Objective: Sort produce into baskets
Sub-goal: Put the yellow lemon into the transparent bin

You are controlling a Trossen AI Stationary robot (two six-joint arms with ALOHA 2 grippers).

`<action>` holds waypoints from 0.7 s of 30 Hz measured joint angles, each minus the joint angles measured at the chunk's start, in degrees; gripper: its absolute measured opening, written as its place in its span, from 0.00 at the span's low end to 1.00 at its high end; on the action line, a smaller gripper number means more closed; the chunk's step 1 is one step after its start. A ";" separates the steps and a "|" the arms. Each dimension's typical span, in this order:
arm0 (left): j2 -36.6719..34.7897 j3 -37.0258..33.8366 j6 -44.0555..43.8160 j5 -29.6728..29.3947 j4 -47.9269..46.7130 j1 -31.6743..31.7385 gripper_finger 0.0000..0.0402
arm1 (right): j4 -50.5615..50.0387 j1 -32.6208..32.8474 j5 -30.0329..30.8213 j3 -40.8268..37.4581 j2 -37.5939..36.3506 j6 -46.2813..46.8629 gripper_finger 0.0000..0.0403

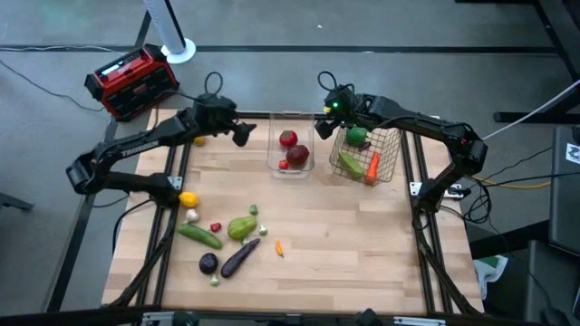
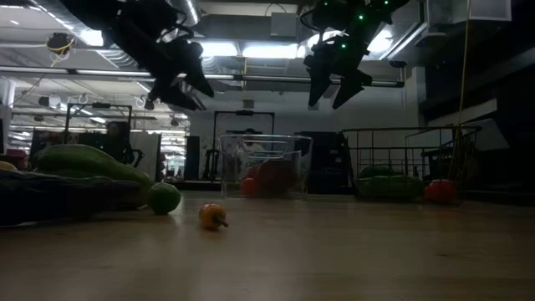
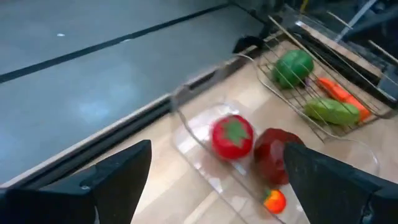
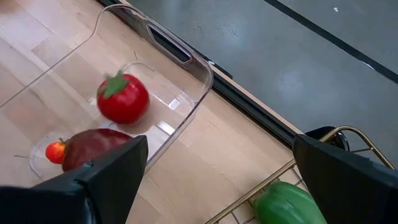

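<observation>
The clear plastic bin (image 1: 292, 150) stands at the table's far middle and holds a red tomato-like fruit (image 3: 232, 136), a dark red apple (image 3: 272, 153) and a tiny orange piece (image 3: 273, 200). To its right, the wire basket (image 1: 367, 156) holds a green pepper (image 1: 357, 137), a green vegetable (image 3: 331, 111) and a carrot (image 1: 372, 166). My left gripper (image 1: 243, 133) hovers open just left of the bin, above the table. My right gripper (image 1: 324, 128) hovers open between bin and basket. Loose produce lies at the near left: lemon (image 1: 188, 199), cucumber (image 1: 199, 236), green pepper (image 1: 242, 226), eggplants (image 1: 238, 258).
A red-black box (image 1: 133, 81) sits on the floor beyond the table's far left corner. Garlic (image 1: 191, 215), a red chili (image 1: 216, 226) and a small orange piece (image 1: 279, 246) lie among the loose produce. Bare wood shows across the near right of the table (image 1: 381, 263).
</observation>
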 joint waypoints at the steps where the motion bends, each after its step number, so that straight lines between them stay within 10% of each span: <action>1: -0.60 0.00 0.10 -0.24 -1.09 0.80 0.89 | 0.00 -0.01 0.01 0.00 0.00 0.01 0.99; 13: -1.74 0.00 10.50 -7.22 -27.98 6.51 0.89 | 0.01 -0.02 0.01 0.00 0.00 -0.01 0.99; 21: -1.42 0.00 -5.49 -27.57 -30.08 9.63 0.89 | 0.00 0.00 0.01 0.00 0.00 0.01 0.99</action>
